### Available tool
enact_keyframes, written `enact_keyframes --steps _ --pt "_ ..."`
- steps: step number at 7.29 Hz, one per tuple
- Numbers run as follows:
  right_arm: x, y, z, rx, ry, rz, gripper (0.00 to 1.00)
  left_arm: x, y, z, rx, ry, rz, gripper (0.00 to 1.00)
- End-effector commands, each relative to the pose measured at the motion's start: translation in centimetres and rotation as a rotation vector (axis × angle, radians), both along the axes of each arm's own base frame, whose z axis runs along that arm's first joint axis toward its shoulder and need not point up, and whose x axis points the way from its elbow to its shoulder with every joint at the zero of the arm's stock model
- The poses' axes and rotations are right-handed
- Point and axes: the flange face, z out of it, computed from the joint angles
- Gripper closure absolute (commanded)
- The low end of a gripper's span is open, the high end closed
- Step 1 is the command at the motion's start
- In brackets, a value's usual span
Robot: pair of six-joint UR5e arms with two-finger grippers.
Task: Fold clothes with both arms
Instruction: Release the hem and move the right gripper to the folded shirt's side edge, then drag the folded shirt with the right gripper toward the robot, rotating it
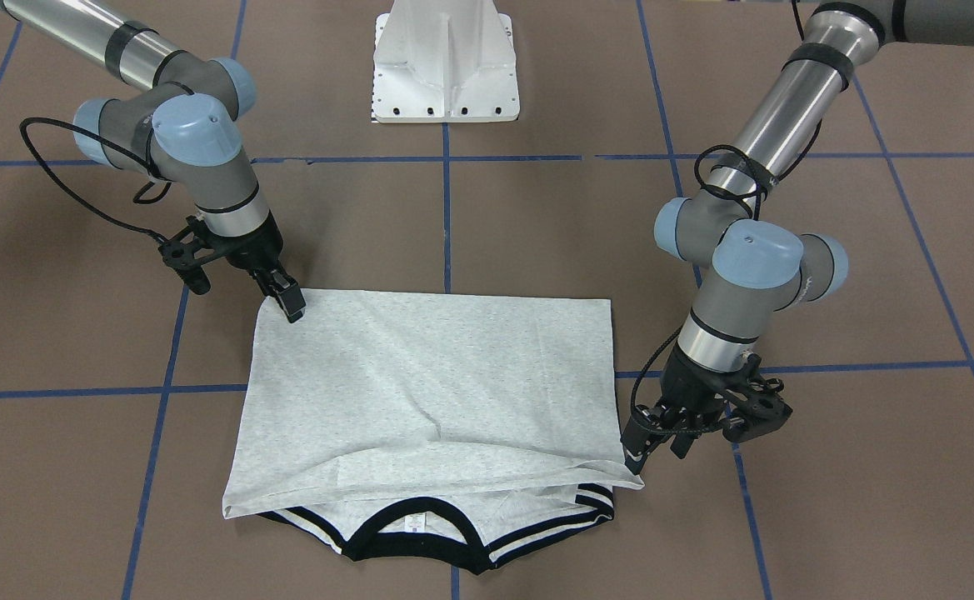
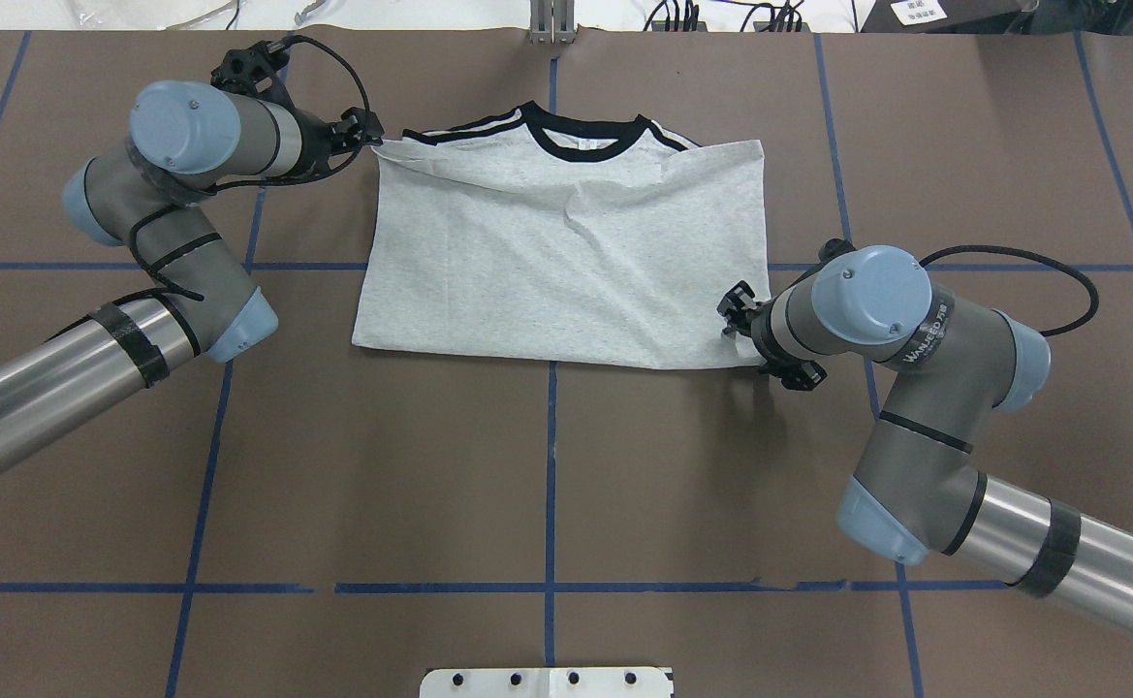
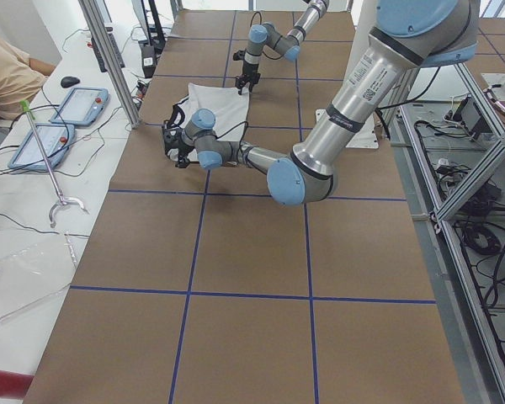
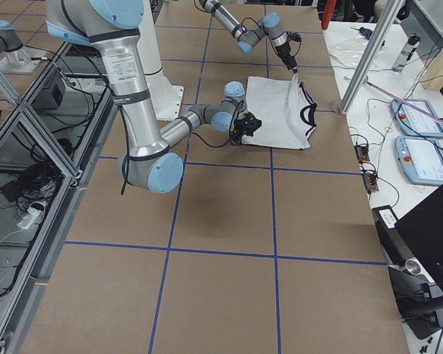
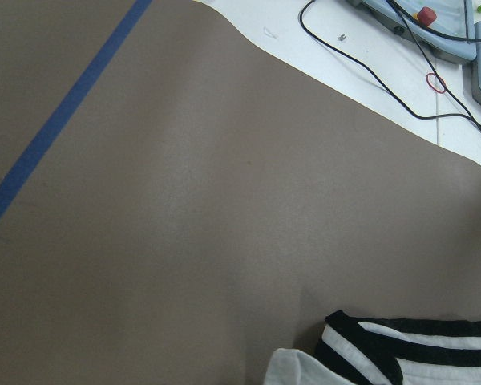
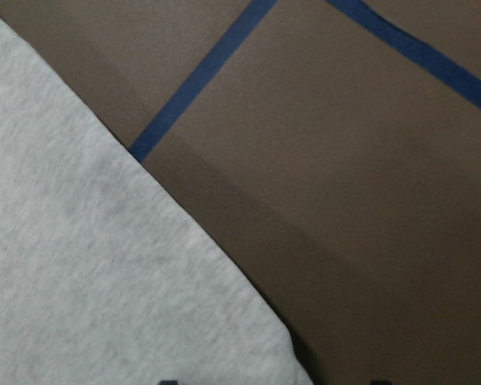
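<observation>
The grey T-shirt lies on the brown table, its lower half folded up towards the black collar; the print is hidden. It also shows in the overhead view. My left gripper is at the folded-over hem's corner by the striped shoulder and is wide open. The left wrist view shows the striped sleeve and no fingers. My right gripper rests at the fold's corner nearest the robot. The right wrist view shows that grey corner with two dark tips wide apart at the bottom edge.
The white pedestal base stands behind the shirt on the robot's side. Blue tape lines grid the brown table. Beyond the far edge lie control pendants and cables, with a person seated at the side.
</observation>
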Motion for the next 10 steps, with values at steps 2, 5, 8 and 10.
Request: enact_keyframes --steps 2,5,8,10 --pt "0.9 0.4 -1.3 0.001 -0.033 -0.010 1.00 0.0 0.0 0.1 -0.002 -0.002 0.000 0.13" --pt "7.2 5.9 -2.3 -0.006 -0.097 -0.062 1.00 0.1 0.3 -1.2 0.007 0.013 0.003 0.13" --pt "5.3 24.4 -3.0 -0.069 -0.139 -0.464 1.00 -2.6 7.6 -4.2 0.047 0.106 0.091 0.13" --pt "5.1 29.7 -3.3 -0.224 -0.183 -0.706 0.24 -0.6 13.4 -7.0 -0.079 0.263 0.166 0.12"
